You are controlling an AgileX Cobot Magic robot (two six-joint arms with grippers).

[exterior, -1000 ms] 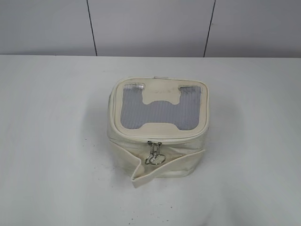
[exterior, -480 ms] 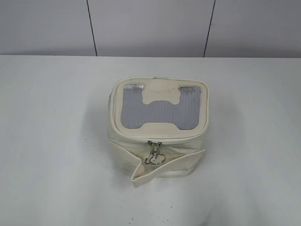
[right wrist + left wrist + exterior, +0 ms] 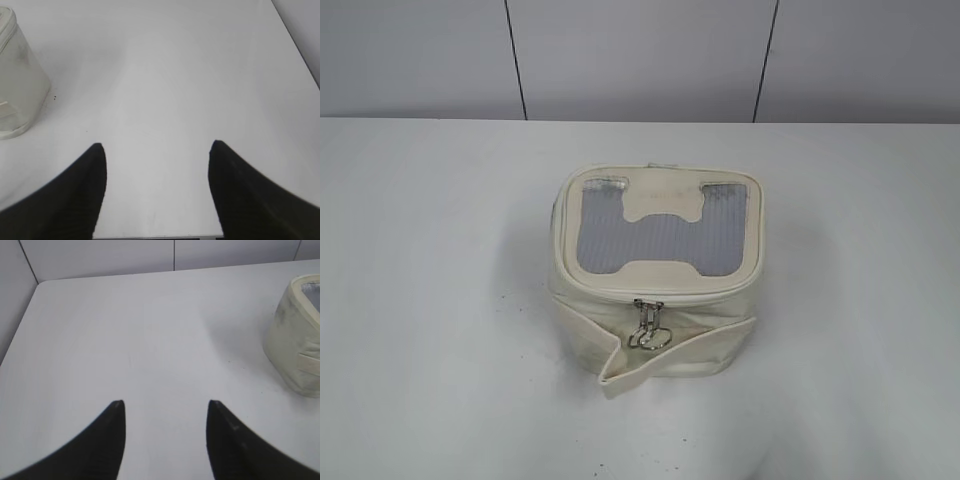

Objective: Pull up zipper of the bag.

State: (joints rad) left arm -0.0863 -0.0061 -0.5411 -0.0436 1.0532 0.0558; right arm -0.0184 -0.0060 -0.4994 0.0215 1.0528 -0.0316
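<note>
A cream box-shaped bag (image 3: pixel 655 285) with a grey mesh window in its lid stands in the middle of the white table (image 3: pixel 430 280). Its metal zipper pulls with a ring (image 3: pixel 649 325) hang at the front centre, just under the lid seam. A strap or flap sticks out at the lower front. The bag's side shows at the right edge of the left wrist view (image 3: pixel 296 335) and at the left edge of the right wrist view (image 3: pixel 17 80). My left gripper (image 3: pixel 166 404) is open and empty over bare table. My right gripper (image 3: pixel 157 146) is open and empty too. Neither gripper shows in the exterior view.
A grey panelled wall (image 3: pixel 640 60) runs behind the table's far edge. The table's left edge and wall show in the left wrist view (image 3: pixel 15 340). The table's right edge shows in the right wrist view (image 3: pixel 300 45).
</note>
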